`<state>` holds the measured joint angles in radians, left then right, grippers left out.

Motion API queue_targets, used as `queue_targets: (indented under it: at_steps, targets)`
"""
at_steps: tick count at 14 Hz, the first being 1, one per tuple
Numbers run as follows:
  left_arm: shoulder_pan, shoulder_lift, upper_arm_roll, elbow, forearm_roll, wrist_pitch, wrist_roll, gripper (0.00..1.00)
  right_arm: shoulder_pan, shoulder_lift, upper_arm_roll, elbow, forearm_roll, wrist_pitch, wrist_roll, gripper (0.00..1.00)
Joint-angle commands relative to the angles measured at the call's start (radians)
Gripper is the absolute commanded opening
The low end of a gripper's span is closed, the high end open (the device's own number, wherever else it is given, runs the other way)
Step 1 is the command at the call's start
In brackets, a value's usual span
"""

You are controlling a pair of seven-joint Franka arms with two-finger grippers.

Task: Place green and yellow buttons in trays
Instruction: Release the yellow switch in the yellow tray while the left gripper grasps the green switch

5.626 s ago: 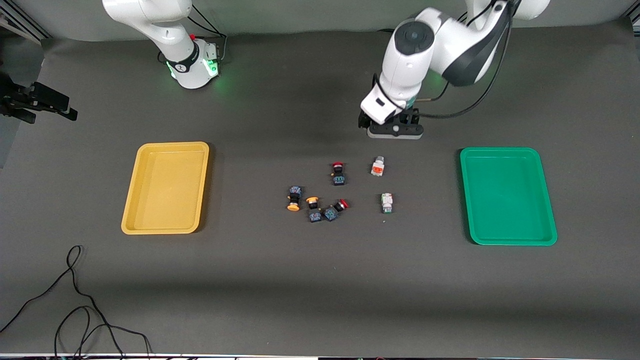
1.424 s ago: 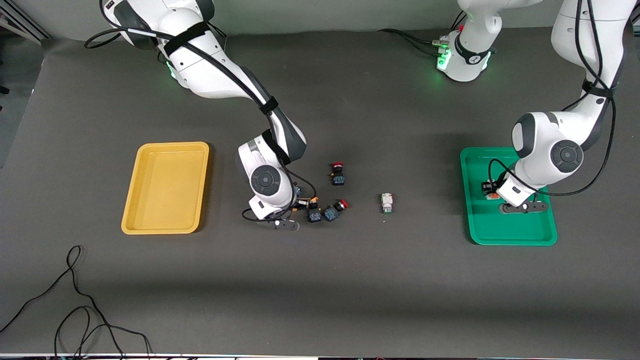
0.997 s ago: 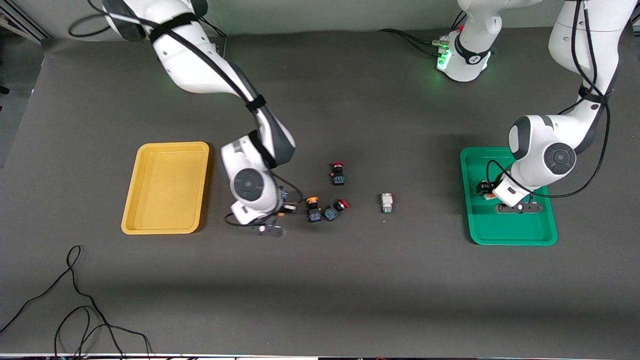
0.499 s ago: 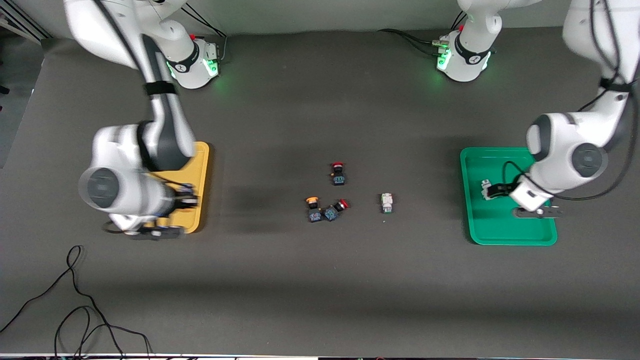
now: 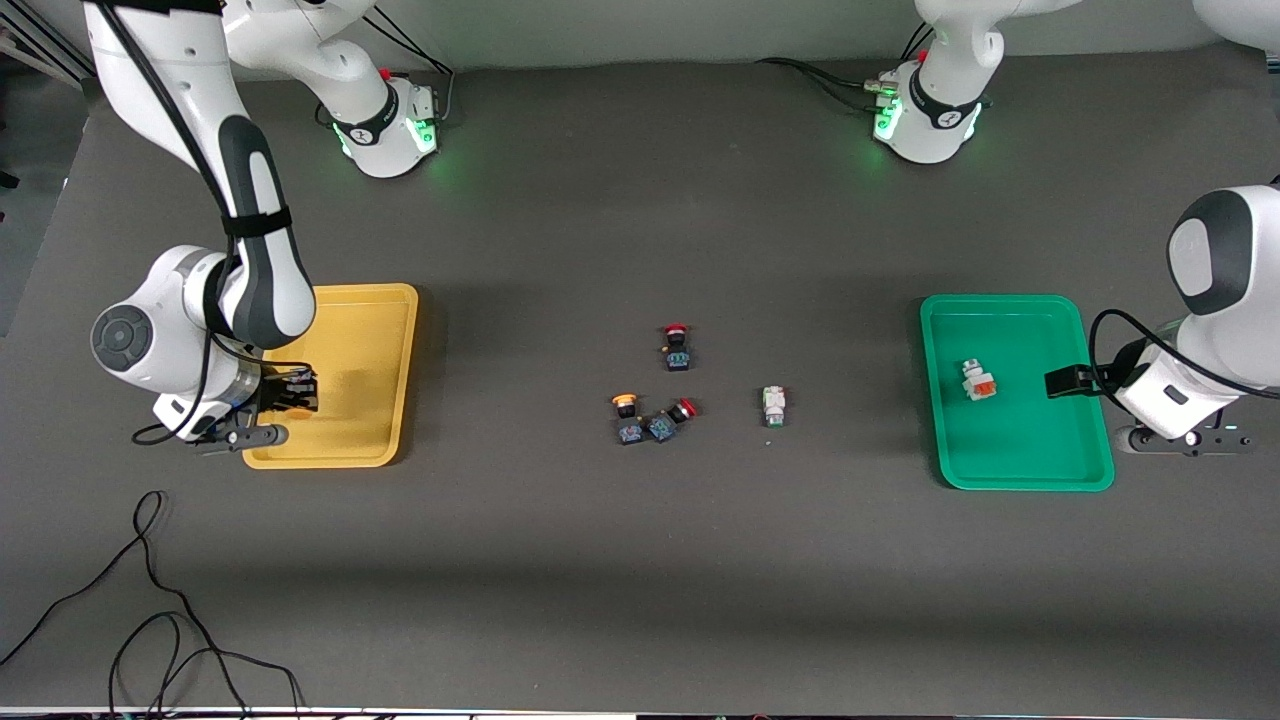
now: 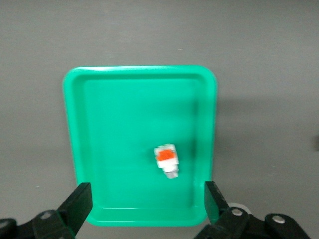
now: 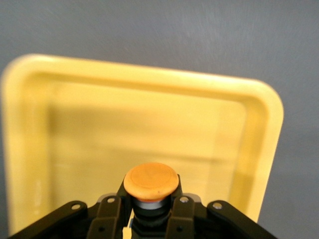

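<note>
Over yellow tray (image 5: 390, 330): right gripper (image 5: 290, 392) clenched on a yellow-capped button (image 7: 151, 181), cap up, above the tray's edge nearest the right arm's end.
Left gripper (image 5: 1065, 381): fingers spread, nothing held, over the green tray (image 5: 1010, 470) rim at the left arm's end.
Orange-marked white button (image 5: 978, 381): lying in the green tray.
Still on table, between yellow tray and green tray: second yellow-capped button (image 5: 626, 413), green-marked white button (image 5: 773, 405), two red-capped switches (image 5: 676, 346).
Risk: drop this close to the yellow tray's rim could let the button bounce or roll out.
Risk: next yellow-capped button touches a red-capped switch; grasp may drag it.
</note>
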<state>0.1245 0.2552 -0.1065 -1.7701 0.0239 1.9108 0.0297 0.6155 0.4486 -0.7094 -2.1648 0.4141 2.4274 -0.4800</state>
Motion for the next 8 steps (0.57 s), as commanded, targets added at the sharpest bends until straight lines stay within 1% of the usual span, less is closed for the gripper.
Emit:
queue_targets:
  at_steps: [1, 2, 3, 4, 5, 6, 7, 8]
  targets:
    - [-0.075, 0.019, -0.036, 0.055, -0.036, -0.035, -0.077, 1.00, 0.012, 0.099, 0.004, -0.037, 0.188, 0.117, -0.165, 0.00]
    - [-0.122, 0.025, -0.042, 0.055, -0.036, -0.027, -0.123, 1.00, 0.015, 0.125, 0.005, -0.035, 0.269, 0.119, -0.222, 0.00]
    - [-0.187, 0.030, -0.044, 0.055, -0.035, -0.012, -0.187, 1.00, 0.023, 0.137, 0.007, -0.036, 0.329, 0.119, -0.261, 0.00]
    - [-0.244, 0.039, -0.044, 0.055, -0.032, 0.006, -0.258, 1.00, 0.023, 0.142, 0.007, -0.035, 0.336, 0.119, -0.265, 0.00]
    - [-0.294, 0.045, -0.044, 0.055, -0.027, 0.023, -0.325, 1.00, 0.023, 0.142, 0.007, -0.029, 0.336, 0.114, -0.265, 0.37]
    - [-0.337, 0.050, -0.044, 0.055, -0.025, 0.034, -0.379, 1.00, 0.023, 0.133, 0.005, -0.029, 0.336, 0.111, -0.267, 0.96]
    - [-0.382, 0.055, -0.044, 0.055, -0.021, 0.051, -0.434, 1.00, 0.026, 0.122, 0.002, -0.027, 0.338, 0.107, -0.266, 1.00]
    - [-0.422, 0.062, -0.042, 0.055, -0.018, 0.071, -0.495, 1.00, 0.026, 0.096, 0.001, -0.029, 0.335, 0.104, -0.256, 1.00]
